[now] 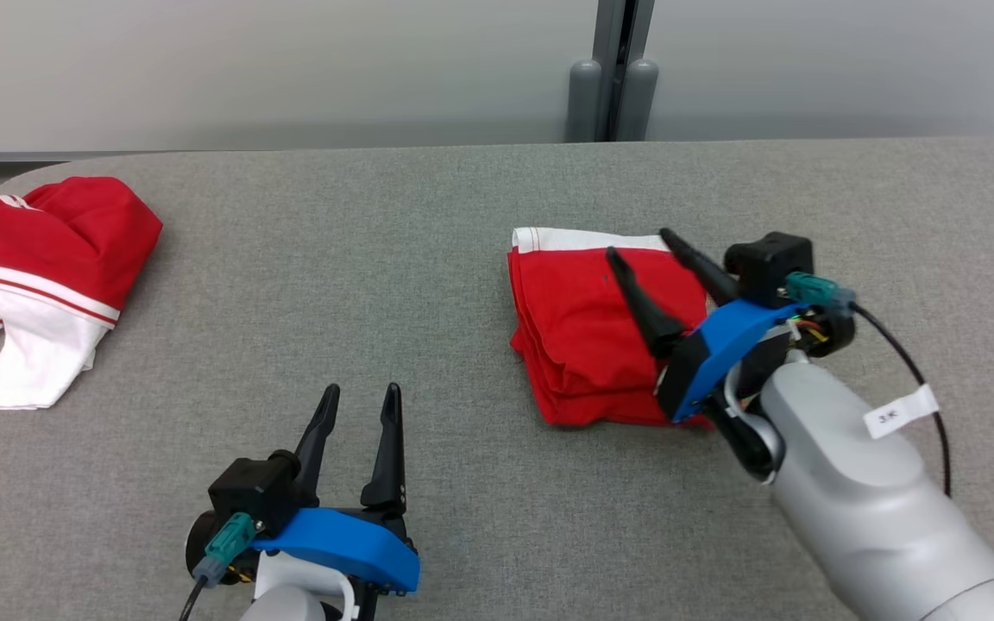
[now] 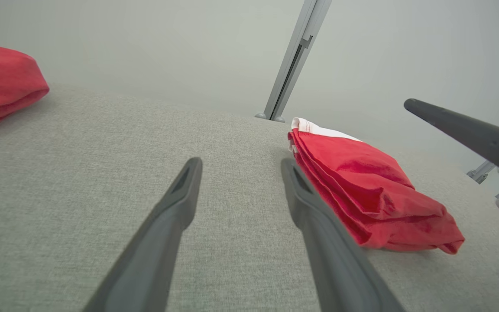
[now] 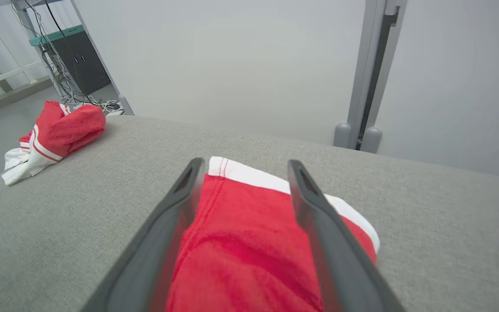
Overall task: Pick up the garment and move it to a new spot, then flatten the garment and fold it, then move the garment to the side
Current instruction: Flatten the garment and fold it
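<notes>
Looking down from the head view, the folded red cotton garment with a white hem band (image 1: 583, 345) is lying right of centre on the grey fabric-covered tabletop (image 1: 428, 259). The right jaws are hovering spread over its right half, grasping nothing. The left jaws are resting released over bare tabletop at the lower left, well apart from a crumpled red-and-white garment (image 1: 48, 250) at the far left edge. Judging by the neat stack, the folding is looking done and the shift to the side is coming up. Moving to the left wrist view, the folded garment (image 2: 362, 195) is showing several stacked layers along its edge, so a good grasp is going to need every layer taken at once, low against the tabletop, or the stack is likely to fan open. Turning to the right wrist view, the right jaws are standing apart above the garment's red top (image 3: 241, 242); lowering squarely, clenching deep and sliding slowly is probably going to keep the fold intact.
</notes>
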{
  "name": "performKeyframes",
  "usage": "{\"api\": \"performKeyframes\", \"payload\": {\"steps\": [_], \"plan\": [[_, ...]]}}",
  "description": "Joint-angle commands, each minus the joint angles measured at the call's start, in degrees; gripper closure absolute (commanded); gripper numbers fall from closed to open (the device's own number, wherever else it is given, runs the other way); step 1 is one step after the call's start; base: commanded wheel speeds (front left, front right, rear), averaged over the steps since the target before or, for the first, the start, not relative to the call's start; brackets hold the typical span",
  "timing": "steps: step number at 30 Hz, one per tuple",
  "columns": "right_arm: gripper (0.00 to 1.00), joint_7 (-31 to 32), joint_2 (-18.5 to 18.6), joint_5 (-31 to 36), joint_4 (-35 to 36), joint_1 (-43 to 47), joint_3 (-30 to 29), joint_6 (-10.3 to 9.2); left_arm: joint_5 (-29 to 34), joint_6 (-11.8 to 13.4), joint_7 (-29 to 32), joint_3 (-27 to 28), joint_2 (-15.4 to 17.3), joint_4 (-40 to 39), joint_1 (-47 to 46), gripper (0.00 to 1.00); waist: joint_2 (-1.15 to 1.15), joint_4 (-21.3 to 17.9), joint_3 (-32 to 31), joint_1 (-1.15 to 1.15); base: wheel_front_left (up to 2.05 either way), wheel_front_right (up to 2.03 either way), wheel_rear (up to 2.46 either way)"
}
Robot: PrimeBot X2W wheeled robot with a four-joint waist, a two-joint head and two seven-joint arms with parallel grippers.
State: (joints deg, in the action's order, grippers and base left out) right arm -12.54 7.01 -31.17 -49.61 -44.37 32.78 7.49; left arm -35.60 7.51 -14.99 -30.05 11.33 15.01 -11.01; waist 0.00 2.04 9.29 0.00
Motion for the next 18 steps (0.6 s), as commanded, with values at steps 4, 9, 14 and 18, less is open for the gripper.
{"api": "performKeyframes", "payload": {"steps": [4,9,14,18], "plan": [[0.00,-1.95,2.83,5.67,-0.07,0.35,-3.45,0.00,0.44,-0.02,-0.24,-0.09,-0.11,0.04,0.43,0.00,0.00,-0.18,-0.19,0.00,0.00,0.00,0.00],[0.66,-2.33,3.25,12.22,-0.82,3.06,-4.16,0.00,0.55,-0.36,-0.25,-0.39,-0.11,0.06,0.39,0.00,0.00,-0.03,0.12,0.00,0.00,0.00,0.00],[1.00,-1.82,1.63,14.94,-2.74,4.87,-2.05,0.00,0.60,-0.43,-0.25,-0.53,0.31,0.35,-0.11,0.00,0.00,0.27,0.86,0.00,0.00,0.00,0.00],[1.00,-1.51,-0.64,14.77,-4.76,4.65,-0.31,0.00,0.53,-0.40,-0.25,-0.41,0.39,0.41,-0.58,0.00,0.00,0.56,1.39,0.00,0.00,0.00,0.00]]}}
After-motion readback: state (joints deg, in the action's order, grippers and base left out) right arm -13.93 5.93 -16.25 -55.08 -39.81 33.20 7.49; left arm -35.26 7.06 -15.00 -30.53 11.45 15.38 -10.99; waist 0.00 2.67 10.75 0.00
